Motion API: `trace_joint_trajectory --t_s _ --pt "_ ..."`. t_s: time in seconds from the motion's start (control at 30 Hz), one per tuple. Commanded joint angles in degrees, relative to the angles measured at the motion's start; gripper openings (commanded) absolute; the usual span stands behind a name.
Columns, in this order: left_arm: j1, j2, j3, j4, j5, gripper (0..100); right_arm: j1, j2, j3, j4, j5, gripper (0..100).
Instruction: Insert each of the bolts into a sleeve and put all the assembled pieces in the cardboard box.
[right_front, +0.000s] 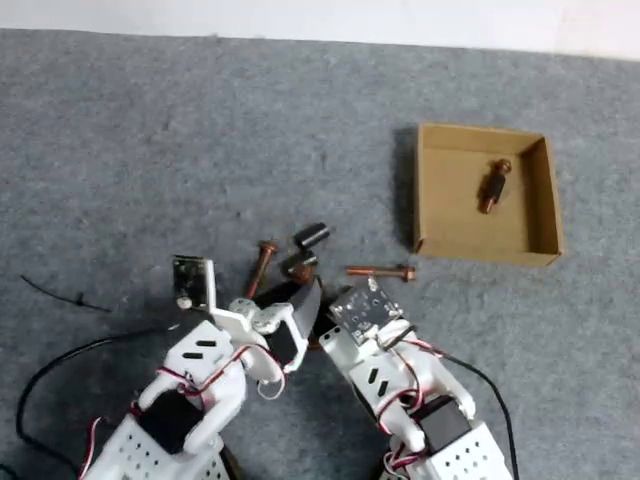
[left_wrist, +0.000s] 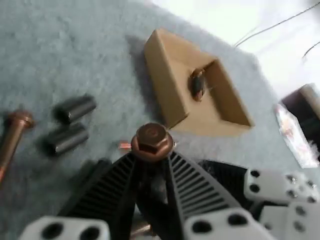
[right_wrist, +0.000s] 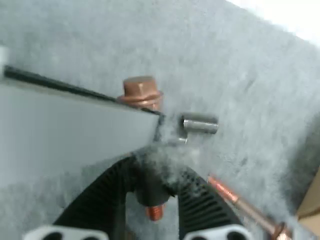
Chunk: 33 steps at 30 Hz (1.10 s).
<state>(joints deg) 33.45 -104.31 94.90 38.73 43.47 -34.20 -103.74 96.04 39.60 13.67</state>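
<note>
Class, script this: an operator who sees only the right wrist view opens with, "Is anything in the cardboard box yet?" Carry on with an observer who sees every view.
Observer: Yes, one bolt in a sleeve lies inside the cardboard box.
Operator: How many loose sleeves?
Observer: Two sleeves, close together on the mat.
Operator: And the left arm?
Observer: The left end effector is shut on a bolt, just below its head.

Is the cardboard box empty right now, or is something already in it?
Not empty: the cardboard box holds one assembled piece, a copper bolt through a dark sleeve, lying on its floor.
</note>
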Motion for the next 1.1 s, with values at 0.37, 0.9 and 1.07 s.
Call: trace_joint_trajectory --t_s 0.37,0.9,1.07 --pt "-0.22 0.13 -0.31 1.32 -0.88 13 1.63 -0.75 7.6 -1.8 -0.35 1.0" --pt "-20.0 0.04 -5.14 1.05 8.97 59 1.98 -0.75 7.6 -1.8 -0.35 1.0" --pt "-29.58 0.04 -5.93 -0.26 10.46 59 2.15 -0.92 7.6 -1.8 -0.35 1.0"
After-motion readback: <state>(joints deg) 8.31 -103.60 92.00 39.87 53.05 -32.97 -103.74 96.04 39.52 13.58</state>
